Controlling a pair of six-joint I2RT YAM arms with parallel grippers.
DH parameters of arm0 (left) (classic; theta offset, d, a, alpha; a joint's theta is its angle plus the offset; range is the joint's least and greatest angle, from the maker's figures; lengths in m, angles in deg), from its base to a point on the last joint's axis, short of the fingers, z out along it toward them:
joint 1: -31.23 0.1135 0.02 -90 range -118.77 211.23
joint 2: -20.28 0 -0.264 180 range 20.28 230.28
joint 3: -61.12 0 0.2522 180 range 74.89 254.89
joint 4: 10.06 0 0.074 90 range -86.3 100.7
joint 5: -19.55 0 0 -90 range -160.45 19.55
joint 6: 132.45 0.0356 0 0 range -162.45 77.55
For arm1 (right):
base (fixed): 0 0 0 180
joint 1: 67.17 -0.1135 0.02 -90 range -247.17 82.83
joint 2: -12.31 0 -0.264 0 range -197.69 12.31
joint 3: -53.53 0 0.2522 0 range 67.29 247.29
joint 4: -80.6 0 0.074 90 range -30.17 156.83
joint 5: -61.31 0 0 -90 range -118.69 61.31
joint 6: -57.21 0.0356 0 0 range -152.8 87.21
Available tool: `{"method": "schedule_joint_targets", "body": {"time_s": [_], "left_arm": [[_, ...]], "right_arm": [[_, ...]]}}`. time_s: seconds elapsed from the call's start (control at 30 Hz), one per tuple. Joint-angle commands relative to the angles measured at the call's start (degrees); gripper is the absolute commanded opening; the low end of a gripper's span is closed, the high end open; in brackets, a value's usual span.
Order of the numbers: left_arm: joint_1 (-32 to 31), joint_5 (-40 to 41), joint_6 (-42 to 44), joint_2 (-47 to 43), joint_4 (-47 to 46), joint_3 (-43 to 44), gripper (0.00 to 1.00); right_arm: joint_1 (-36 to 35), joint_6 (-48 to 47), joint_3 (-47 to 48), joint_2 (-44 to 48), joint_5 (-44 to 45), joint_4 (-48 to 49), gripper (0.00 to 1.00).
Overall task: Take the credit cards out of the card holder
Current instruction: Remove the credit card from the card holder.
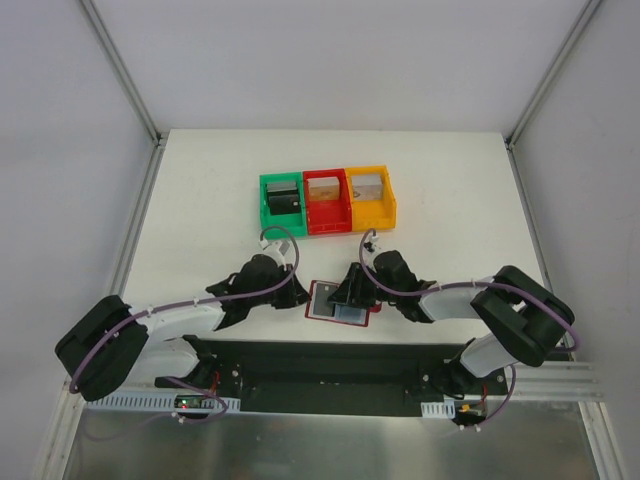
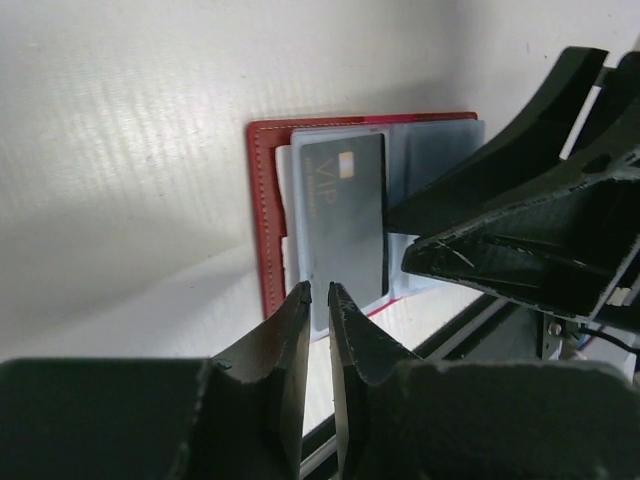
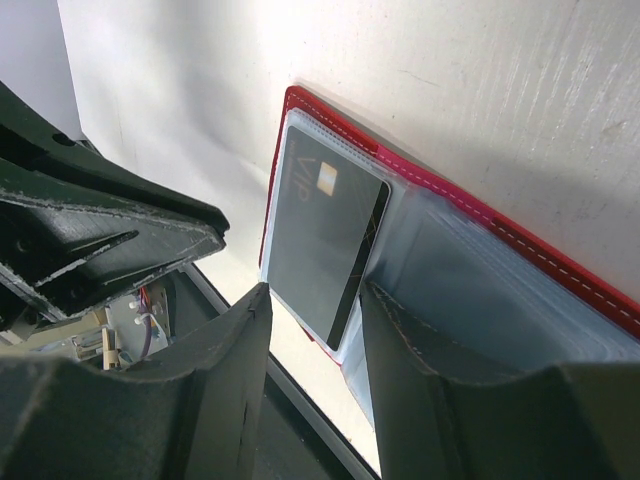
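Card holder (image 2: pixel 262 220): laid open.
Credit cards (image 2: pixel 343 220): none removed.
Left gripper (image 2: pixel 319 292): narrowed; grip unclear.
Right gripper (image 3: pixel 315 292): held half-wide.

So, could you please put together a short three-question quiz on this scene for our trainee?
1. True or false: the card holder lies folded shut on the table.
2. What colour is the middle bin in the far row? A green, B red, C orange.
3. Fill the gap: the dark card in the clear sleeve bears the word ___.

Key: 1 false, it lies open; 2 B; 3 VIP.
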Motion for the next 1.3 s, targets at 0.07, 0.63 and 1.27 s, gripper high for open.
{"method": "schedule_joint_targets", "body": {"time_s": [0.07,0.63,1.27], "left_arm": [[-0.4,-4.9,2.2,2.7,-5.5,3.2,0.09],[-0.4,-5.3,1.3,9.4,-8.4,2.3,0.00],[-0.4,-1.3,-0.5,13.2,-5.5,1.5,0.00]], "right_arm": [[0.1,-1.7,1.1,0.7,1.8,-3.2,0.44],[0.1,-1.6,1.5,1.0,1.6,-3.5,0.45],[0.1,-1.9,1.7,3.7,2.0,-5.4,0.47]]}}
